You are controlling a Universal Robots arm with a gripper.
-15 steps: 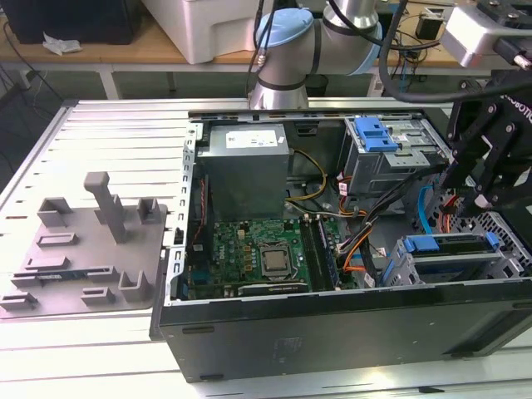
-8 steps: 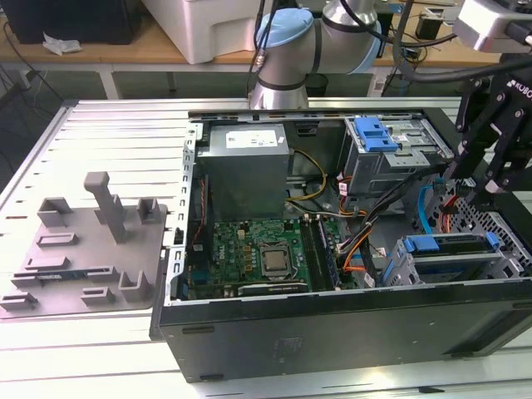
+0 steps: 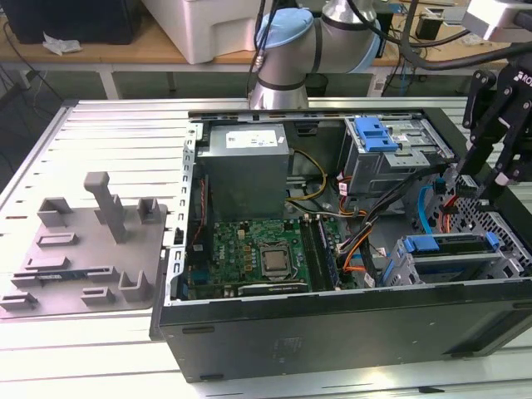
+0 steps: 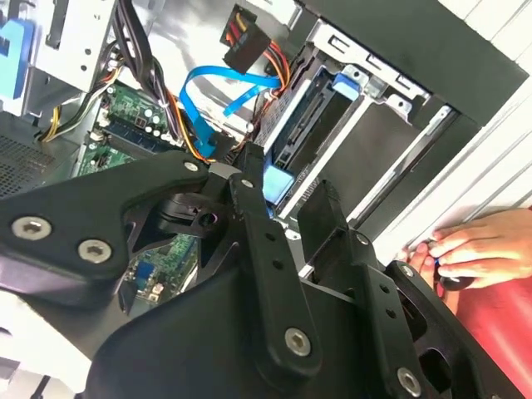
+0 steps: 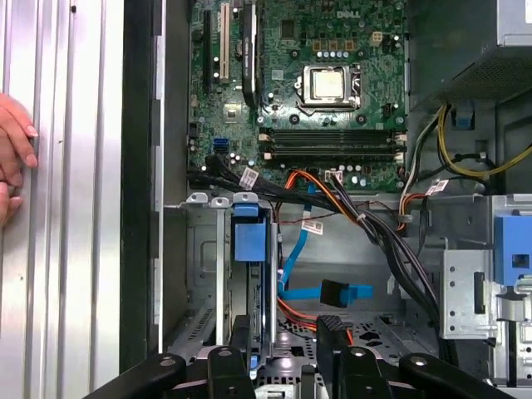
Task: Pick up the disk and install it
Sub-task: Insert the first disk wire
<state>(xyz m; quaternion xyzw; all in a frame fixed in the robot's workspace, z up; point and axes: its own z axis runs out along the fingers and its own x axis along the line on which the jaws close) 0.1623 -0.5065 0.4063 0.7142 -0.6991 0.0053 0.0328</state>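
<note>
so the disk [image 5: 252,249] is sitting edge-up in the drive cage [image 3: 392,266] at the corner of the PC case [image 3: 332,332] on the exterior view's right, blue rail frame on top, and to me it looks seated in its slot rather than loose. The gripper [image 5: 285,334] hangs right over that cage with its fingers spread a fair bit wider than the drive is thick, one finger just beside the blue tab, nothing clamped as far as I can tell. Handling-wise I'd call it a stiff, dense little brick: heavy for its size, no give in the metal body, smooth sides that could slide in hard pads, and not something you want to knock or drop. The blue plastic rails are the weak part (they'll flex and probably pop off if you squeeze only there), so I'd take it across the two flat faces near the middle of the upper edge, not by the tab. The blue data cable [image 5: 299,293] and the orange wires [image 5: 301,179] run just beside the cage and look easy to snag. There's also a person's hand [image 5: 12,158] resting on the table outside the case's edge, well apart from the gripper
</note>
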